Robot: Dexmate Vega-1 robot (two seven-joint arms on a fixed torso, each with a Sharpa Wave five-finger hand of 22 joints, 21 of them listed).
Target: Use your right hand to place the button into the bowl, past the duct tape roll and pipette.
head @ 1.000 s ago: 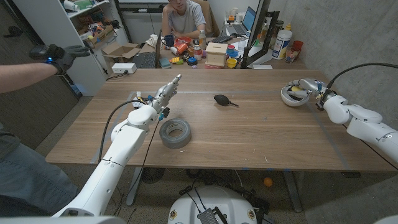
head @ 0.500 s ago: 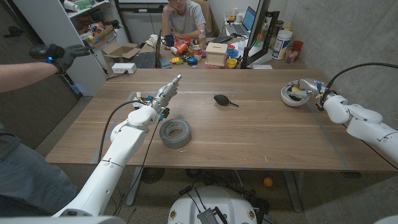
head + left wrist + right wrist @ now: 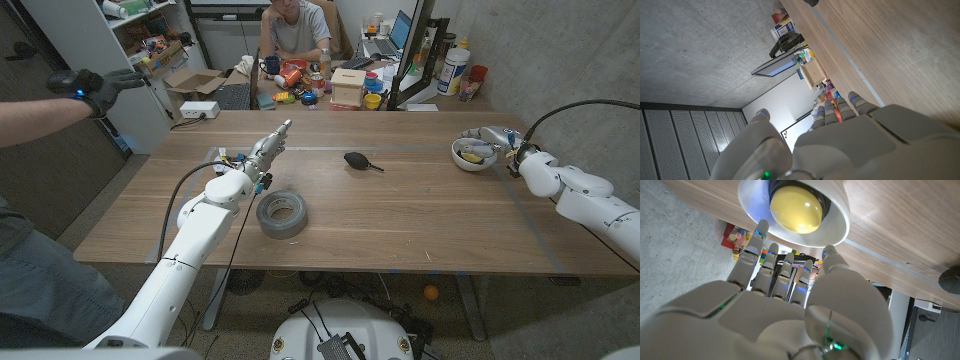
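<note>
One yellow button (image 3: 795,213) lies dome-up in the one white bowl (image 3: 470,155) on the bench (image 3: 400,220). The right hand (image 3: 505,140), fingers spread and empty, hovers beside the bowl. One tape roll (image 3: 282,214), one pipette (image 3: 360,160).

Pipette (image 3: 951,278) cut by frame edge

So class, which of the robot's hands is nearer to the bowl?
The right hand: it sits right beside the bowl at the table's far right. The left hand is across the table, near the tape roll.
</note>
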